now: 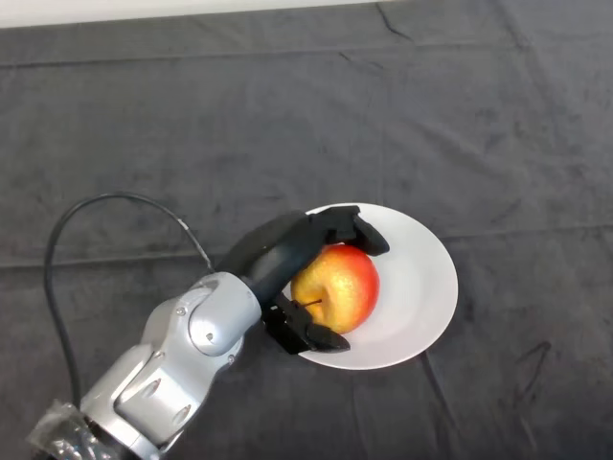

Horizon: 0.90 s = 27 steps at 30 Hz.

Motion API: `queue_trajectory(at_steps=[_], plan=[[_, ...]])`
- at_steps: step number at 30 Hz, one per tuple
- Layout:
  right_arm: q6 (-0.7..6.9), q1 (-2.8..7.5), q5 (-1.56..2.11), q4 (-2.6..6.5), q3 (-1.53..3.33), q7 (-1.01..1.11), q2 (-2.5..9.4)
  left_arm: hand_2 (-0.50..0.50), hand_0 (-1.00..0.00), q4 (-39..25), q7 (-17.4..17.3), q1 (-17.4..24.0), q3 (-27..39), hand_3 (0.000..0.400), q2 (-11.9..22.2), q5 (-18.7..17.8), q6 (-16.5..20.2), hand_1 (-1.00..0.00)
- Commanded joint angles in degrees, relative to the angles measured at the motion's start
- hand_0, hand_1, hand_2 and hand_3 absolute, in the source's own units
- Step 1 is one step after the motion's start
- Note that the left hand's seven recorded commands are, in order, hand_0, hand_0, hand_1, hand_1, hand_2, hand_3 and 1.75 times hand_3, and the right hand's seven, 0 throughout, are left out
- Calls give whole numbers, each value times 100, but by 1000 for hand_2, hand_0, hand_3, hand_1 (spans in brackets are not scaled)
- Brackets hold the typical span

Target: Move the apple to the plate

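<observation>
A red and yellow apple [337, 287] sits over the left part of a white plate [421, 287] in the head view. My left hand [287, 251] comes in from the lower left. Its fingers [356, 228] curl over the apple's top and its thumb [311, 333] wraps around the apple's near side. The hand is shut on the apple. I cannot tell whether the apple rests on the plate or is held just above it.
A dark grey cloth [287, 115] covers the whole table. A pale strip of wall or floor [144, 10] shows along the far edge at the top left.
</observation>
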Motion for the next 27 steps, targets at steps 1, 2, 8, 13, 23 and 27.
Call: queue_trajectory(at_steps=[1,2,8,13,23,27], plan=[[-22,-276,21,-212,63,88,-107,0,-1000,283,127,-451,-133,400,24,169,-214,-1000],[-22,-276,21,-212,63,88,-107,0,-1000,365,138,-488,-157,400,14,169,-257,-1000],[-22,-276,21,-212,64,88,-107,0,-1000,809,205,-701,-289,400,-37,173,-475,-1000],[-22,-276,21,-211,64,88,-106,-4,-290,910,225,-784,-345,116,-29,176,-528,-282],[-22,-276,21,-211,64,88,-106,0,0,860,264,-795,-383,0,32,162,-574,0],[-22,-275,21,-211,64,88,-106,0,0,772,229,-796,-335,0,93,119,-566,0]])
